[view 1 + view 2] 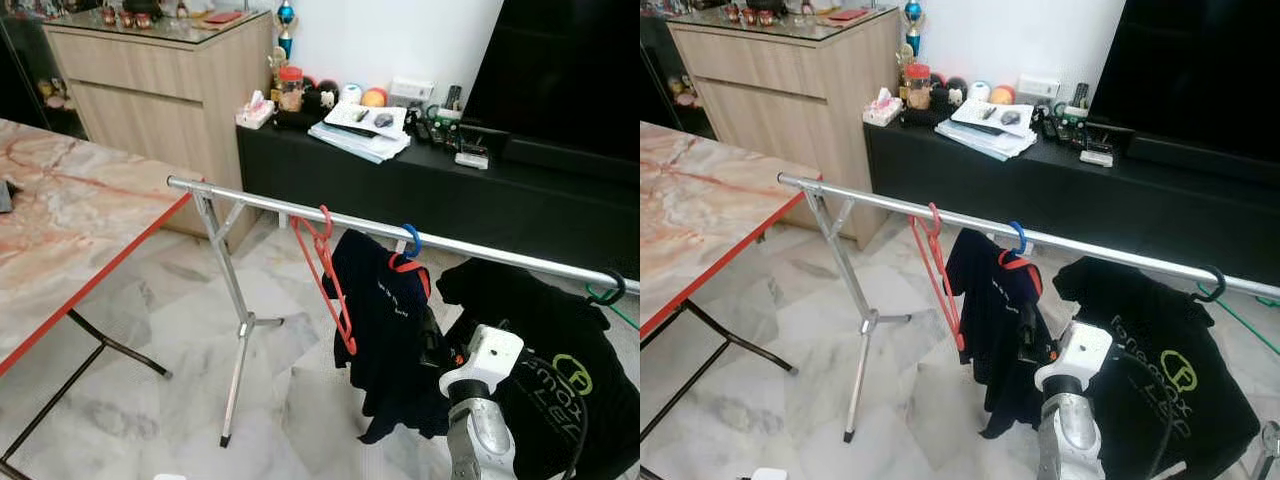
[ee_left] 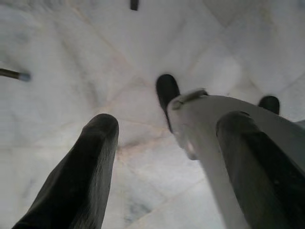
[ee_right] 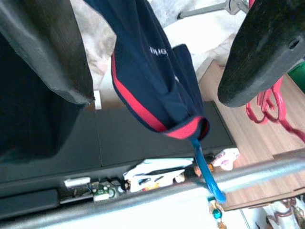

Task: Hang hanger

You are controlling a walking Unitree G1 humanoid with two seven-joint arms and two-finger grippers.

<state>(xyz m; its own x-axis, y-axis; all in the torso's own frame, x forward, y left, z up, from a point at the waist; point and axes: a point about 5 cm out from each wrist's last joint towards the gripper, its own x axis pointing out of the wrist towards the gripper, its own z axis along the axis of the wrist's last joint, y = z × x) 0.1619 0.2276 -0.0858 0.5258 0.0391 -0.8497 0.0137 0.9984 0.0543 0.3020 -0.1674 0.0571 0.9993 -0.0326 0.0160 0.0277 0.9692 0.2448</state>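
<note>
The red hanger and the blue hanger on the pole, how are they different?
The red hanger is bare, while the blue hanger carries a navy shirt. The red hanger shows its whole frame; only the blue hanger's hook shows above the collar. Both hook over the same silver rail, side by side.

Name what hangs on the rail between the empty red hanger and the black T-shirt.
A navy shirt on a blue hanger hangs between the red hanger and the black T-shirt; both eye views show it.
</note>
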